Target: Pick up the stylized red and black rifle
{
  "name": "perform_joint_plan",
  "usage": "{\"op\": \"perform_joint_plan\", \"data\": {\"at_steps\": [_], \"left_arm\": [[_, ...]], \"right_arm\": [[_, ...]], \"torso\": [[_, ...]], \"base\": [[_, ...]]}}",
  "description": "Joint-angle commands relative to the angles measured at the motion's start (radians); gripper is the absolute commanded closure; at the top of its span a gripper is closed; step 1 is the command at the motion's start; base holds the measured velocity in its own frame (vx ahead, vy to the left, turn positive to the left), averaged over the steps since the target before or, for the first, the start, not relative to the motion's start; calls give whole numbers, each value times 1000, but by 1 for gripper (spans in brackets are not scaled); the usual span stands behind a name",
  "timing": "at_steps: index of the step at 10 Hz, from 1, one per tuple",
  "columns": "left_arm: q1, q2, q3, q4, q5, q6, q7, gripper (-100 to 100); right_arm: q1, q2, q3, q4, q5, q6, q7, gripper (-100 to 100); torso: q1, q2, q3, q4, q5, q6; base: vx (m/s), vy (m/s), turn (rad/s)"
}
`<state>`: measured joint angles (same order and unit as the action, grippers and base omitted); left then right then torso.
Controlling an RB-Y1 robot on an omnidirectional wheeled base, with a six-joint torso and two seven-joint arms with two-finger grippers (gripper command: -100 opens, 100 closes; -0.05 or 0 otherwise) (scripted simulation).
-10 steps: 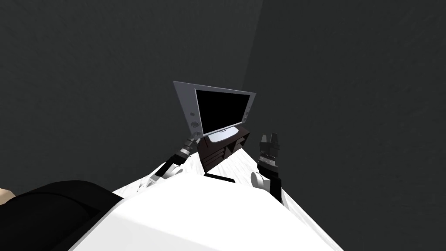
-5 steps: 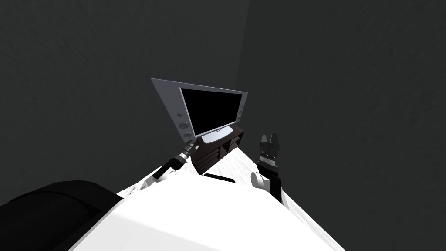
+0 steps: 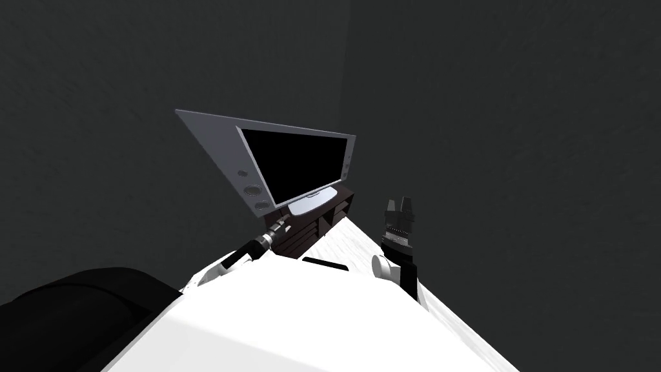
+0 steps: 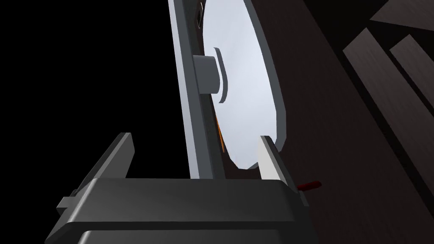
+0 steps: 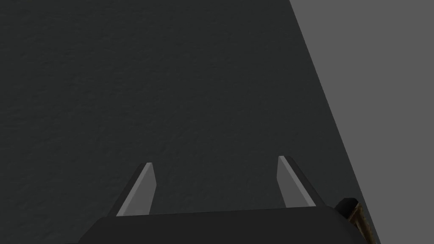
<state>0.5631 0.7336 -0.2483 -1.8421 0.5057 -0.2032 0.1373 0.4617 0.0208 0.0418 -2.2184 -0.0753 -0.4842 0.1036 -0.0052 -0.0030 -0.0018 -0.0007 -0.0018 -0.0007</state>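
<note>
A small red tip (image 4: pixel 309 185) pokes out just beside my left gripper's body, low on the dark brown TV stand (image 4: pixel 339 127); it may be part of the rifle, the rest of which is hidden. My left gripper (image 4: pixel 197 156) is open, its fingers straddling the grey edge of the television (image 4: pixel 186 84) and the end of its pale oval foot (image 4: pixel 241 84). In the head view the left gripper (image 3: pixel 281 227) reaches to the television's (image 3: pixel 290 165) lower corner over the stand (image 3: pixel 319 226). My right gripper (image 3: pixel 400 210) is raised, open and empty (image 5: pixel 214 182).
The television fills most of the stand's top, with dark shelves (image 4: pixel 394 72) beside the foot. Dark grey walls (image 3: pixel 484 129) meet in a corner behind it. A black rounded mass (image 3: pixel 71 310) lies at my lower left.
My view has swung, so the television has slid leftward and looks wider. The left arm now points lower at the stand's near corner. The right arm has held still.
</note>
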Motion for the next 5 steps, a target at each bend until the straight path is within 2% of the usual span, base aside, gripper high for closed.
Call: {"op": "perform_joint_plan", "data": {"at_steps": [1, 2, 3, 4, 5], "left_arm": [[19, 49, -22, 43, 25, 17, 14, -100], [30, 83, -43, 69, 44, 32, 25, -100], [30, 87, -43, 81, 44, 32, 25, -100], [41, 111, -65, 116, 62, 47, 36, -100], [54, 147, -86, 146, 78, 62, 46, -100]], "right_arm": [[0, 0, 0, 0, 0, 0, 0, 0], [0, 0, 0, 0, 0, 0, 0, 0], [0, 0, 0, 0, 0, 0, 0, 0], [0, 0, 0, 0, 0, 0, 0, 0], [0, 0, 0, 0, 0, 0, 0, 0]], "torso": [[0, 0, 0, 0, 0, 0], [1, -1, 0, 0, 0, 1], [0, -3, -1, -1, 0, 1], [1, -2, -1, 0, 0, 0], [2, -1, -1, 0, 0, 1]], "base": [[89, -63, -163], [130, -86, -340], [98, -64, -87], [82, -54, -184], [123, -59, -381]]}}
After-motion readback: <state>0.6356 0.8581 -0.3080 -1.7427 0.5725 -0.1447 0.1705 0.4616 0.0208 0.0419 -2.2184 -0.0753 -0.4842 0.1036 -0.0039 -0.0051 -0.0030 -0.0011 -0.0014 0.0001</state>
